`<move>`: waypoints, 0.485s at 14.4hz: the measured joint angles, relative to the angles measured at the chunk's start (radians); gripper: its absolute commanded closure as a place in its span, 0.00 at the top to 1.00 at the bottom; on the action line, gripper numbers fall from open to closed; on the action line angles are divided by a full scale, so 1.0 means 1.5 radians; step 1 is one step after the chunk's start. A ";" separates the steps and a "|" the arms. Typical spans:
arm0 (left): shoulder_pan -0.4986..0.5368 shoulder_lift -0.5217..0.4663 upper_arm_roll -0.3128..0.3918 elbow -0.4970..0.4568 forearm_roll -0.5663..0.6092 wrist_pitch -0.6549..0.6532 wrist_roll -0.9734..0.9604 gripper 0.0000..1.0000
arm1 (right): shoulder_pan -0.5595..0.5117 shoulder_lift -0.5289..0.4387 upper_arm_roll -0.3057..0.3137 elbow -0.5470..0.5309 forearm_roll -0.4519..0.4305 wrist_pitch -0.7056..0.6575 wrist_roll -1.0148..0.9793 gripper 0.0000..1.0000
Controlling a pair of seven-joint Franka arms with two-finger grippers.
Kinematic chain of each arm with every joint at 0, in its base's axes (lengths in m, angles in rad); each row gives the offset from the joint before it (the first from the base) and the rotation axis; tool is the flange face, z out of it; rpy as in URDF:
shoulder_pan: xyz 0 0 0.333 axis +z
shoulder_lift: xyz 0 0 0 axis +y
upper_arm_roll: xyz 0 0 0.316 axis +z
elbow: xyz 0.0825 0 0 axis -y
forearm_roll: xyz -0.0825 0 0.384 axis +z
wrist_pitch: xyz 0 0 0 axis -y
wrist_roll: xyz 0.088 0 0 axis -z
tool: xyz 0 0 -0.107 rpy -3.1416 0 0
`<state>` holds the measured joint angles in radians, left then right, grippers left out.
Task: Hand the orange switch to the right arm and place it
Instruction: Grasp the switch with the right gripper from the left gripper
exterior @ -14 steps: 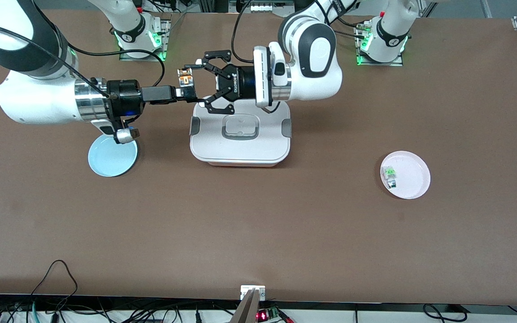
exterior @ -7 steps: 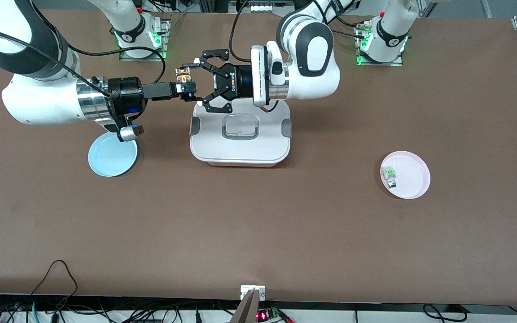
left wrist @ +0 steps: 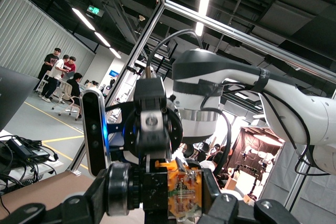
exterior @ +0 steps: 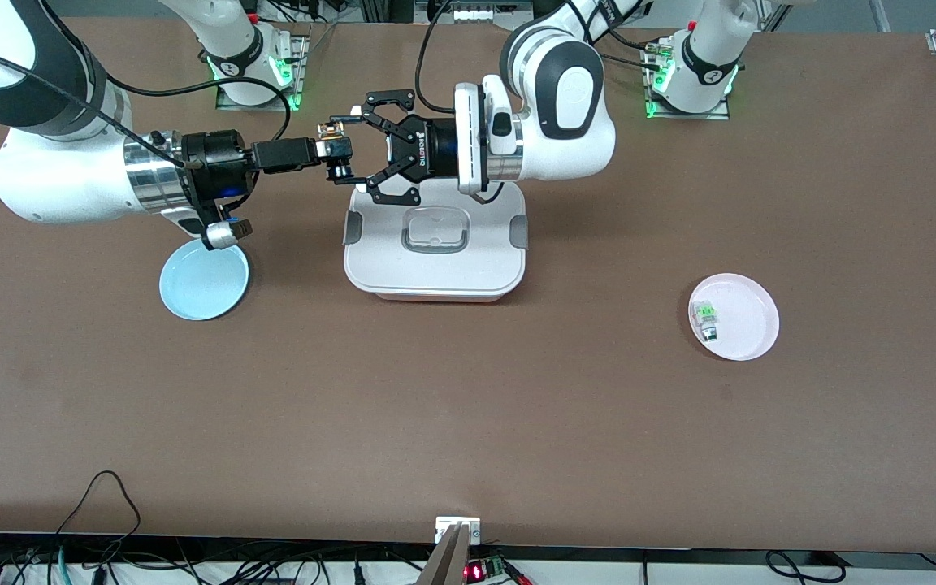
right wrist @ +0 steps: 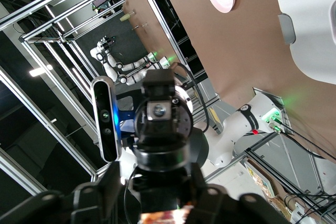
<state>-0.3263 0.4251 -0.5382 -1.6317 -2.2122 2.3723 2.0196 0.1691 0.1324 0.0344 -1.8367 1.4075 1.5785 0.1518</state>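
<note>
The orange switch hangs in the air between the two grippers, which face each other. My left gripper is shut on it and holds it over the table just off the corner of the white container. My right gripper is still open, closing to take the switch. The left wrist view shows the switch up close, with its black body and orange-tan block, and the right arm's wrist above it. In the right wrist view the switch is a blur at the frame's edge.
A white lidded container lies under the left gripper. A light blue plate lies under the right wrist. A pink plate toward the left arm's end holds a green-and-white switch.
My right arm has drawn back a little toward its own end. My left gripper shifted slightly at first, then stayed still, holding the switch.
</note>
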 measured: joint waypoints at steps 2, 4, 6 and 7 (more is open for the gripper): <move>0.000 0.001 0.000 0.003 0.000 0.000 -0.008 0.00 | 0.000 0.000 -0.002 0.000 0.002 -0.002 -0.006 0.00; -0.001 0.001 0.000 0.004 0.000 0.000 -0.008 0.00 | 0.000 0.000 -0.002 0.000 0.002 -0.003 -0.006 0.00; -0.001 0.002 0.000 0.004 0.000 0.000 -0.009 0.00 | 0.000 0.000 -0.003 0.000 0.002 -0.004 -0.006 0.00; -0.001 0.002 0.000 0.004 0.000 0.000 -0.009 0.21 | 0.000 0.000 -0.003 0.000 0.002 -0.004 -0.006 0.00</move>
<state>-0.3275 0.4276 -0.5390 -1.6259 -2.2127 2.3724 2.0054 0.1690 0.1322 0.0305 -1.8363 1.4098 1.5720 0.1433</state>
